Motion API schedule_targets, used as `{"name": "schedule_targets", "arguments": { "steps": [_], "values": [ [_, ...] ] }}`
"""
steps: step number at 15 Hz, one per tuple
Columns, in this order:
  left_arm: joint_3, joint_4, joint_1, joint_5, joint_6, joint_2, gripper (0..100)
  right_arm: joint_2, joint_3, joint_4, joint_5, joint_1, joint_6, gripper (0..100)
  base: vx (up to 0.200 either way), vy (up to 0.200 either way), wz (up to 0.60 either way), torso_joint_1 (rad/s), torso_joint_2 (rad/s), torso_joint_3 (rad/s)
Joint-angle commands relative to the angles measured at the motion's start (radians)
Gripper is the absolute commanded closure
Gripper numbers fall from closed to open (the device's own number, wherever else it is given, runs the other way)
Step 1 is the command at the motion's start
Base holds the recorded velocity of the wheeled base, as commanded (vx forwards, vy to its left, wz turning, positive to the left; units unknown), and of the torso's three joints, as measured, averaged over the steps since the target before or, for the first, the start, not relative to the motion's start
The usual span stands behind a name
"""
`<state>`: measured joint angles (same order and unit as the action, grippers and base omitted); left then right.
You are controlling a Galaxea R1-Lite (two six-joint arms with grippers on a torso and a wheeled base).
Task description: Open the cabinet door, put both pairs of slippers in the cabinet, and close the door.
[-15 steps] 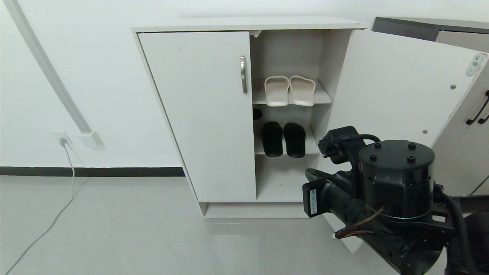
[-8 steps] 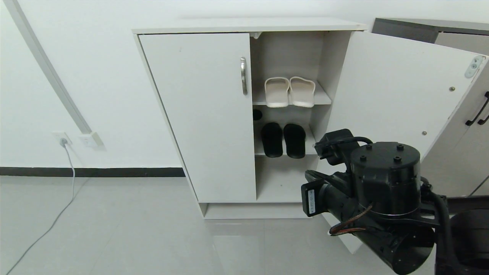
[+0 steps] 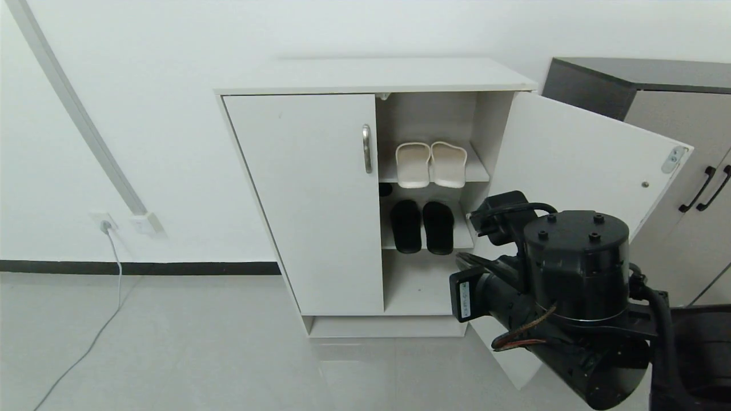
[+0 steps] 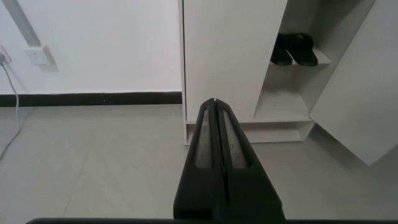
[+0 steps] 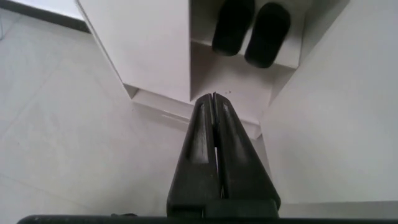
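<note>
Inside the cabinet (image 3: 371, 74): the white slippers (image 3: 429, 164) lay side by side on the upper shelf, and the black slippers (image 3: 422, 226) lay on the shelf below.
Cabinet doors: the left door (image 3: 302, 194) was shut. The right door (image 3: 577, 154) stood swung wide out from the cabinet, its inner face turned toward the opening.
Right jaws: pressed together and empty, aimed at the cabinet's base under the black slippers, with the open door just beside them.
Left jaws: closed flat and empty over the floor (image 4: 93, 162) in front of the cabinet's shut door, well apart from the open one.
Nearer arm: the right arm (image 3: 571, 274), low in front of the open door.
Deciding relation: the right jaws sat on the door's inner side, between door and cabinet opening. The outer face, the one to push, lay past the door's upright free edge, on the side away from the cabinet.
Step judged: with both pairs shelved, only closing the door seemed left.
</note>
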<state>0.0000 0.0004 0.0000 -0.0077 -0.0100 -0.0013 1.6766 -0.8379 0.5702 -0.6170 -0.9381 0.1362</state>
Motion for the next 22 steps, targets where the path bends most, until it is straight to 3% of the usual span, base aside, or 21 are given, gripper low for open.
{"name": "schedule_targets", "arguments": {
  "steps": [1,22],
  "values": [
    [0.0,0.0,0.0,0.0,-0.001,0.001,100,0.0,0.0,0.0,0.0,-0.002,0.0,100,0.0,0.0,0.0,0.119,-0.47,-0.364],
    [0.0,0.0,0.0,0.0,-0.001,0.001,100,-0.005,0.008,0.0,0.0,0.008,-0.004,100,0.0,0.0,0.0,0.187,-0.5,-0.314]
  ]
}}
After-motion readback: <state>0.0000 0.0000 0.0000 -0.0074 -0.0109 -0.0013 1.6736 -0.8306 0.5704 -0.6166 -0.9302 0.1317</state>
